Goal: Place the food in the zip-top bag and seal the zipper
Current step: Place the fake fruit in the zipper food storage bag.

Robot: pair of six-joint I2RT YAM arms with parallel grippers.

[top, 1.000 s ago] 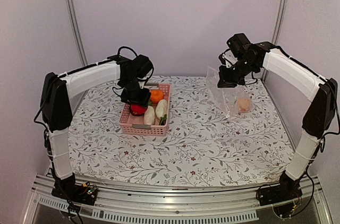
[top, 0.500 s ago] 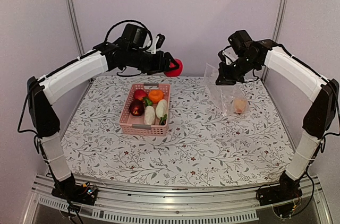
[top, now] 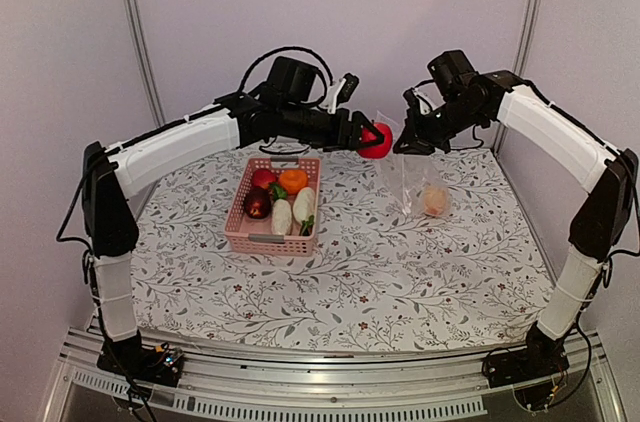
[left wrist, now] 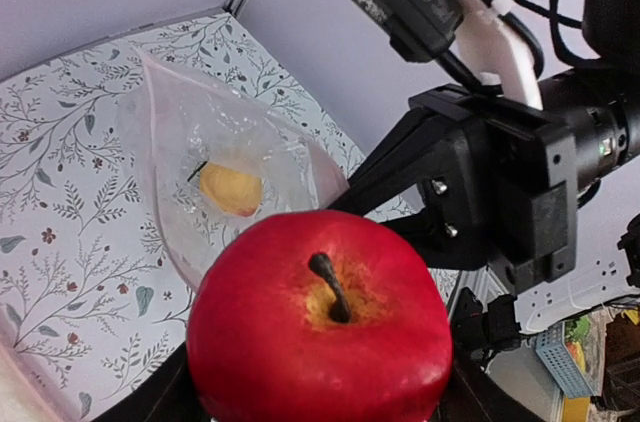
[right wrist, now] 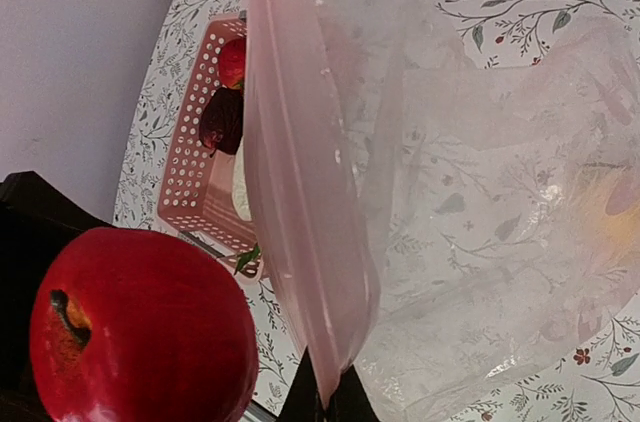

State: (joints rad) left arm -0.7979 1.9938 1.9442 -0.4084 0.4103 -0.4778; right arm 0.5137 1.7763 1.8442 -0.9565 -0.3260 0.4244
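Status of tools: the left gripper [top: 362, 137] is clamped on a red apple [left wrist: 320, 337], stalk facing the wrist camera, carried high above the table [top: 380, 282]. The right gripper [top: 408, 142] pinches the upper edge of the zip-top bag [top: 418, 180], which hangs from it down to the table surface.

Location of task items: the apple sits just beside the bag's mouth; contact between the 2 cannot be confirmed. 1 yellow-orange piece [top: 434, 201] lies low inside the bag. The remaining food [top: 280, 197] rests in the pink basket [top: 238, 227], well apart from the bag: red, orange and dark purple pieces plus white radishes.

Risks:
1. In the right wrist view the zipper [right wrist: 300, 192] shows as a flat strip held at 1 spot only, so the mouth appears barely parted. The apple looks large against it and may shove the film aside instead of entering.
2. A release outside the mouth would likely send the round apple rolling across the table.
3. Pressure on the bag could pull the thin edge from the right fingers and collapse the bag.
4. Tipping the bag could spill the piece already inside.

Markings: no brand, label or legible writing appears on any item.
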